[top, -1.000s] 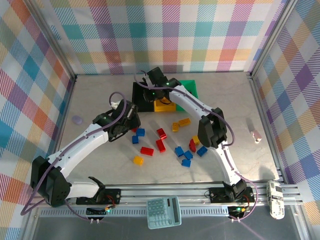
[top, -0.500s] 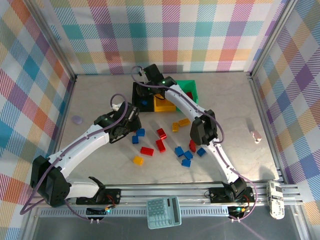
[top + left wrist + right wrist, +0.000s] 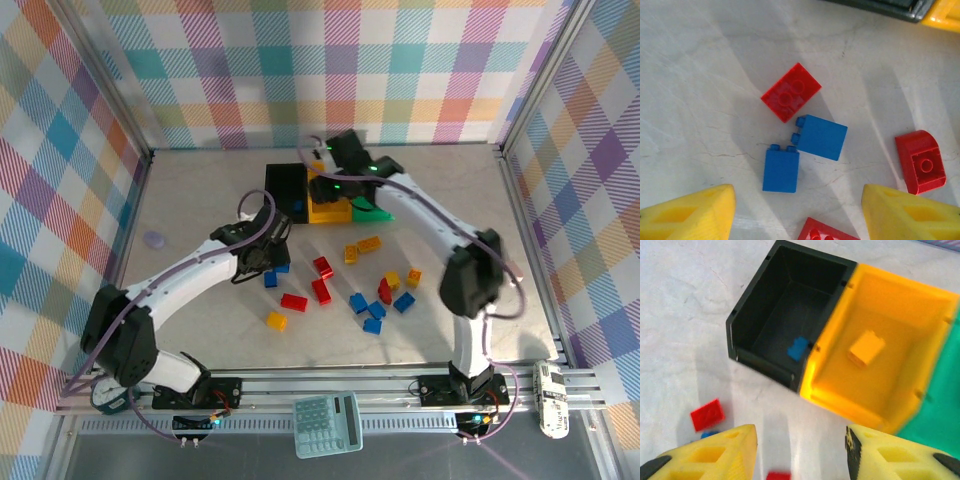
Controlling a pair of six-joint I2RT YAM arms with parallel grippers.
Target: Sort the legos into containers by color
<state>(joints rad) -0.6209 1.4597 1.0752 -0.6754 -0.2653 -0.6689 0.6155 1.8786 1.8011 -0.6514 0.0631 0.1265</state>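
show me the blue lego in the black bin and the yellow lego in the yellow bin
blue lego [image 3: 798, 348], right wrist view, middle of its top face
yellow lego [image 3: 866, 348], right wrist view, middle of its top face

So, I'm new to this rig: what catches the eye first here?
Red, blue and yellow bricks lie scattered mid-table, with the left end effector open over two blue bricks. At the back, the right end effector hovers above the bins: a blue brick lies in the black bin, a yellow brick in the yellow bin.
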